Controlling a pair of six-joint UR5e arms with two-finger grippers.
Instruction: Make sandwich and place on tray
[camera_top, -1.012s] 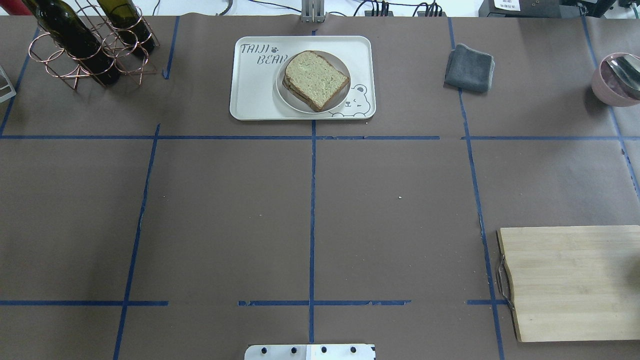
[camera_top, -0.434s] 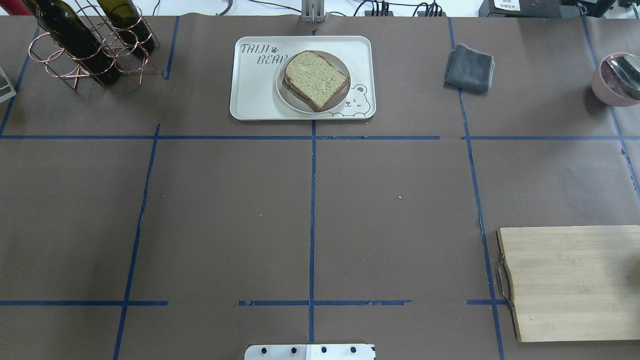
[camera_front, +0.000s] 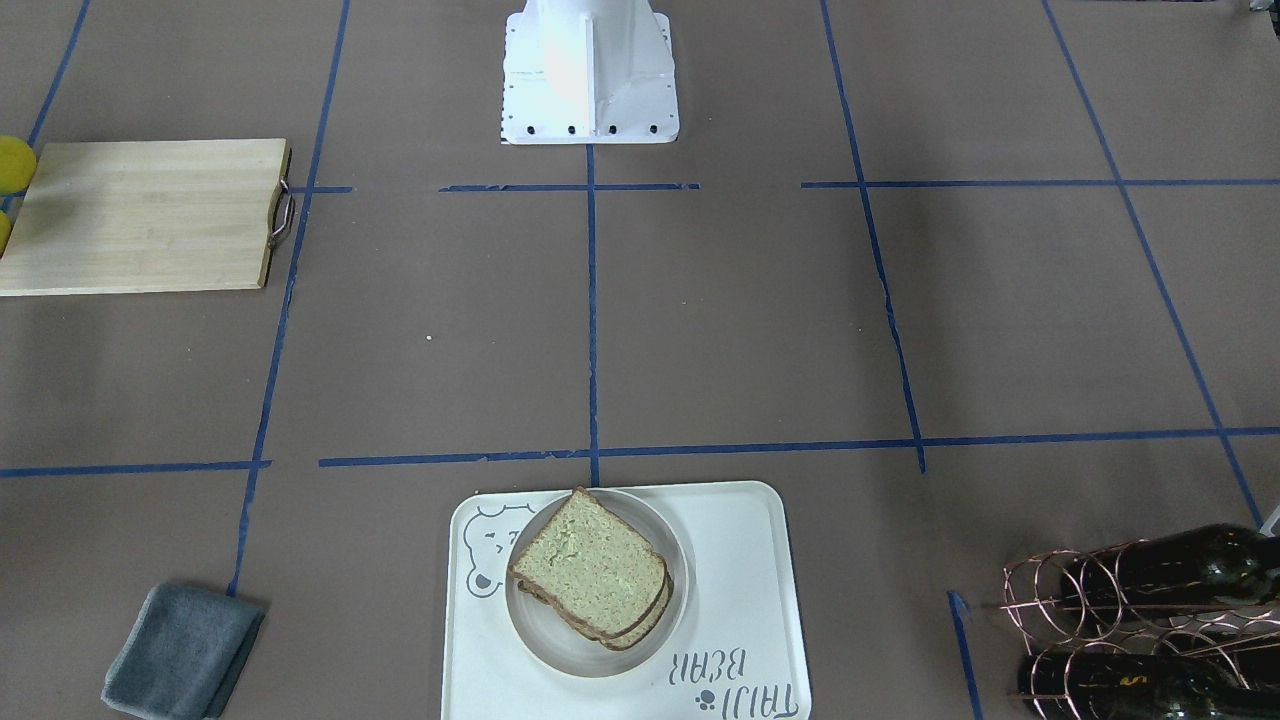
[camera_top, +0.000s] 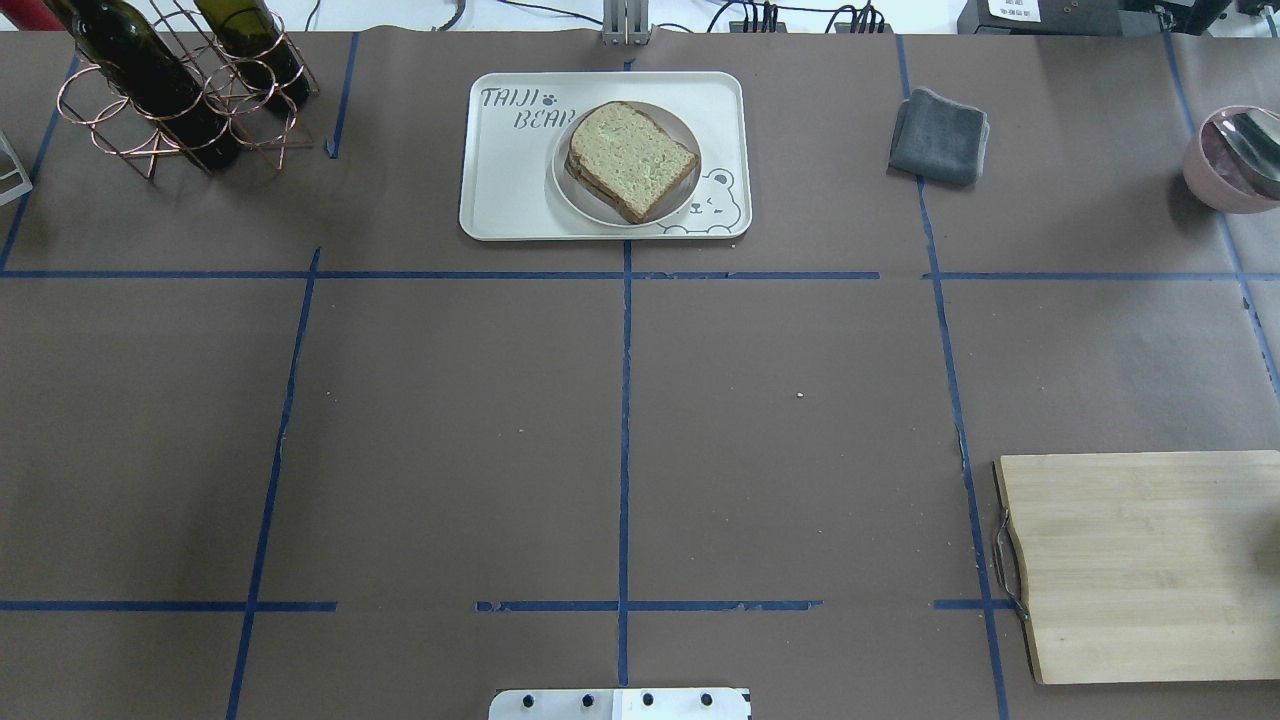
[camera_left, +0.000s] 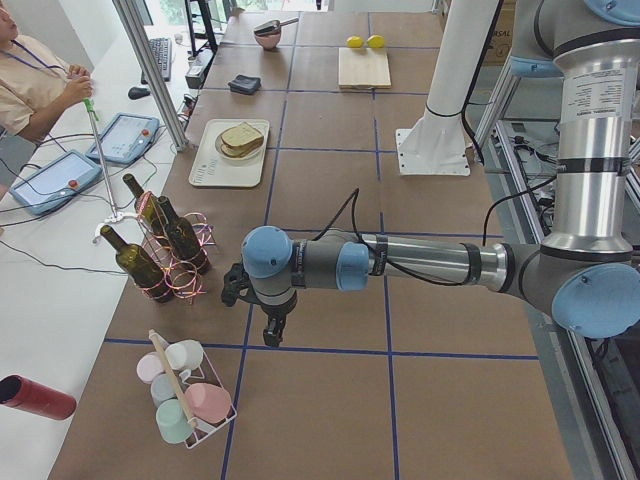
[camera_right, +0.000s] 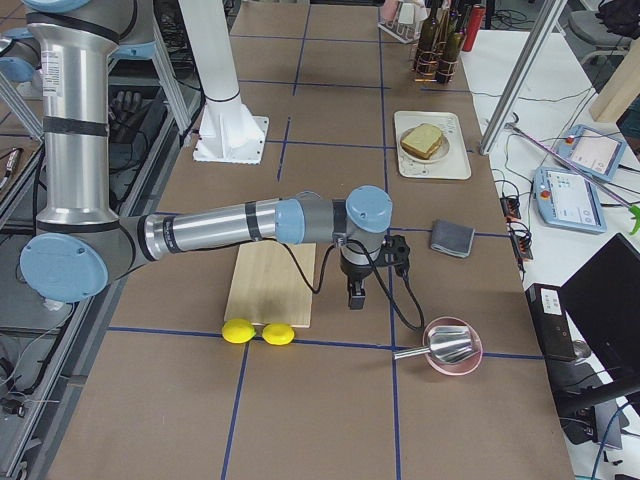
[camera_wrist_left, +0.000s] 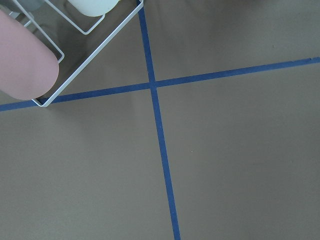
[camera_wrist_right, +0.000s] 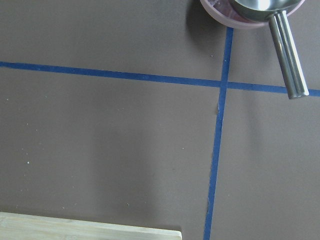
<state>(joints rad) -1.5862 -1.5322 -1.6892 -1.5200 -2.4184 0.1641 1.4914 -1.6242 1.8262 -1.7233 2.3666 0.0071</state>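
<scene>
The tray (camera_top: 510, 190) looks smooth plastic, the table (camera_top: 450, 420) matt paper, the cutting board (camera_top: 1150, 560) wood

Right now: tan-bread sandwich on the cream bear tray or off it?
On it. The brown-crusted bread sandwich lies on a small round pale plate that sits inside the cream-white bear tray.

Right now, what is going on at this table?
Nothing is being handled at this moment. The sandwich lies on a small round plate, which stands on the tray. The left hand hangs over the table far off to the robot's left. The right hand hangs near the cutting board. Whether either hand is open or shut cannot be told.
</scene>
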